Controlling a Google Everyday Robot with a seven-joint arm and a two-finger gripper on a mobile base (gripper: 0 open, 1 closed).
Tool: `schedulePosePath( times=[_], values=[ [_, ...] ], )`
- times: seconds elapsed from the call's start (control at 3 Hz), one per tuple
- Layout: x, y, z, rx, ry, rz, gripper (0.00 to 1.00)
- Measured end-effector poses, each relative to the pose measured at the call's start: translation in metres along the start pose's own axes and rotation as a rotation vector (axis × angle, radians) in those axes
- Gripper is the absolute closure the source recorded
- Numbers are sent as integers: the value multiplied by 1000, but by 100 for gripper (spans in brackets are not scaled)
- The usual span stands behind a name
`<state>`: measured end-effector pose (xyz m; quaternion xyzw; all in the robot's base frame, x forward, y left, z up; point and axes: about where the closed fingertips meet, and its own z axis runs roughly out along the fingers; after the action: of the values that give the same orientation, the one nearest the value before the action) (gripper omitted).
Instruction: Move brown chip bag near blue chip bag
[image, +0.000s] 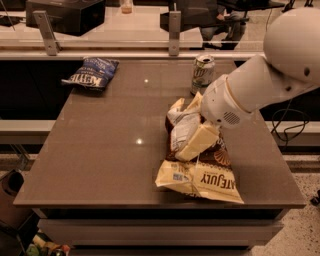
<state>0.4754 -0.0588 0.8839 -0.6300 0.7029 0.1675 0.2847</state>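
brown and cream, the brown chip bag (200, 177) is being lifted from the near right part of the table (100, 150). its lower end is by the front edge with the lettering upside down to me, and its upper end is bunched and raised off the surface. my gripper (192, 145) is on that raised part, closed around the bag. i see one pale finger (200, 141) lying slantwise across the white label, while the other is hidden behind the crumpled foil. the thick white arm (260, 85) comes in from the upper right. just behind the bag, toward the far edge, a green-white soda can (202, 74) stands upright, partly covered by the arm's wrist. the blue chip bag (91, 74) lies flat at the far left corner of the table, well apart from the brown one, with a wide stretch of grey-brown tabletop between them.
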Motion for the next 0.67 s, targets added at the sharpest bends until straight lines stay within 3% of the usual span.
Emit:
schedulePosePath(
  times=[0.67],
  values=[
    [-24, -34, -60, 128, 111, -38, 100]
  ],
)
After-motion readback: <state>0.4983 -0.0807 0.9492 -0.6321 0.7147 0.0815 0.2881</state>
